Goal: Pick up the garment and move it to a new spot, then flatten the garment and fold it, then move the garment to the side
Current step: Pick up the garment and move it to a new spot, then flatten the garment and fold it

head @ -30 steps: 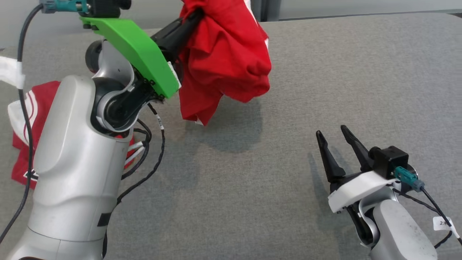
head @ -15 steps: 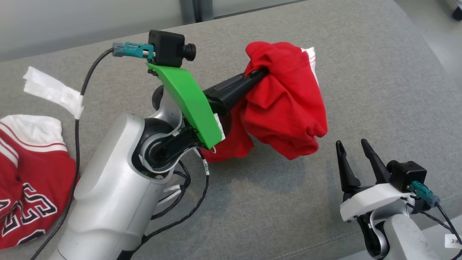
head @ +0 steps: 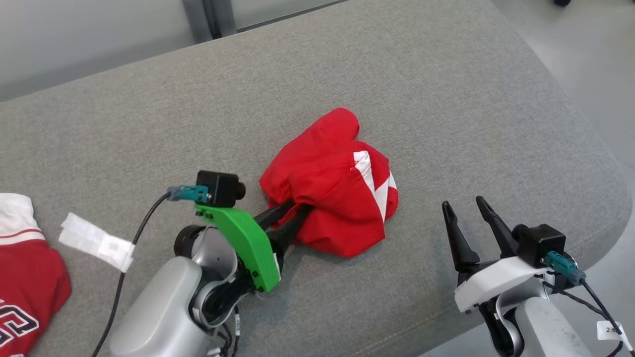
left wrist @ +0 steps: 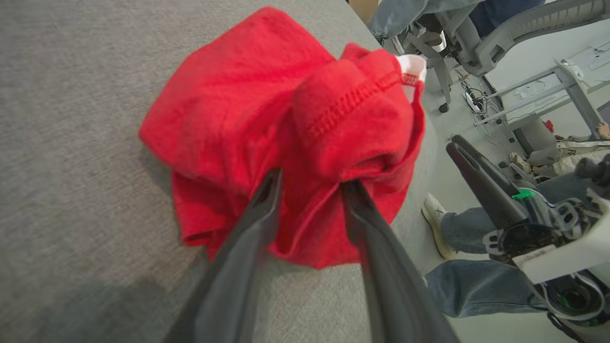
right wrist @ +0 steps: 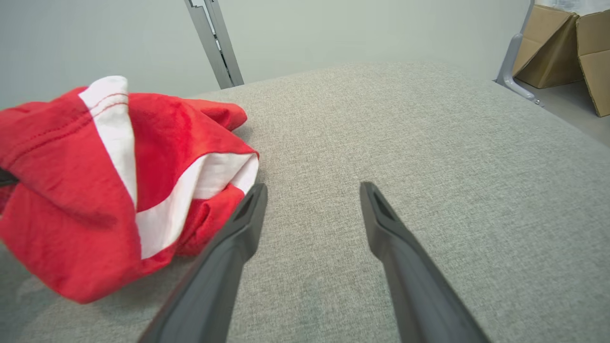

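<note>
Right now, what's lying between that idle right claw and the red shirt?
Nothing: only a bare grey fabric surface separates the right gripper from the red garment, as the head view shows.

Your left end effector (head: 294, 212) reaches low toward the middle, its two fingers parted. Your right end effector (head: 462, 202) hovers at the near right, fingers spread and pointing away, empty.

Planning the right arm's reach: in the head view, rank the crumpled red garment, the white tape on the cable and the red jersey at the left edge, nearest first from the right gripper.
1. Crumpled red garment: just left of the right gripper, nearest.
2. White tape: far to its left, past the left arm.
3. Red jersey: at the left edge, farthest.
</note>
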